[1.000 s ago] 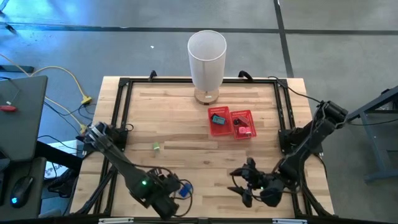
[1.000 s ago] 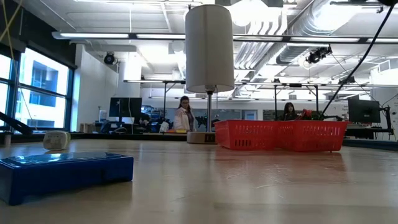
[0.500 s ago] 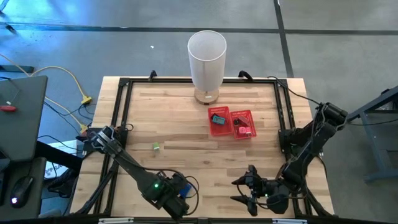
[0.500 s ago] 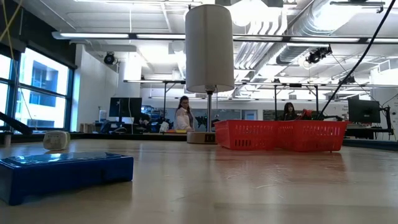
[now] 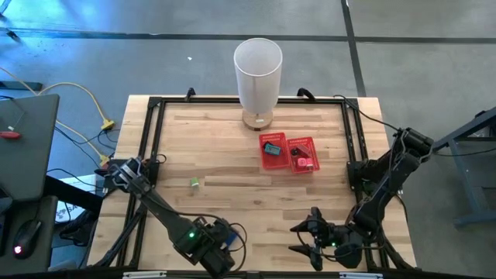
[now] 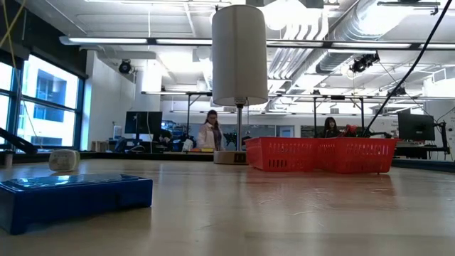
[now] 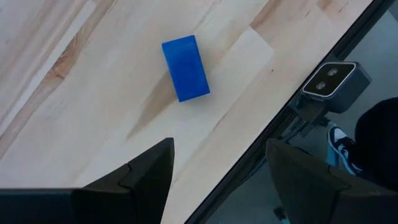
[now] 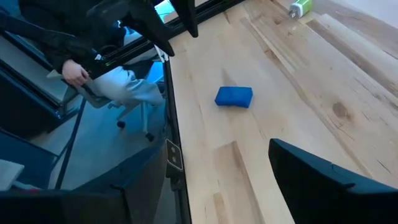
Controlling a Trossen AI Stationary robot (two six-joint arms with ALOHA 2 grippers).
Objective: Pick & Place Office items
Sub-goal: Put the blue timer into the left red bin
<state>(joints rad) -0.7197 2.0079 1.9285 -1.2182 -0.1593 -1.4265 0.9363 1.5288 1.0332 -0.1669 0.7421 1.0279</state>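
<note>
Both arms have drawn back to the table's (image 5: 232, 155) near edge; we hover the left pincer (image 7: 217, 168) (open, empty) above the blue block (image 7: 185, 67), ready to descend and grasp; right pincer (image 5: 308, 239) open.

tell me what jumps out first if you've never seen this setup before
The tall white cylinder at the far edge of the table dominates, with the red mesh tray just in front of it holding a few small pieces. Near the front edge, a small blue block lies flat on the wood, with the left gripper open above it and the right gripper open nearby.
</note>
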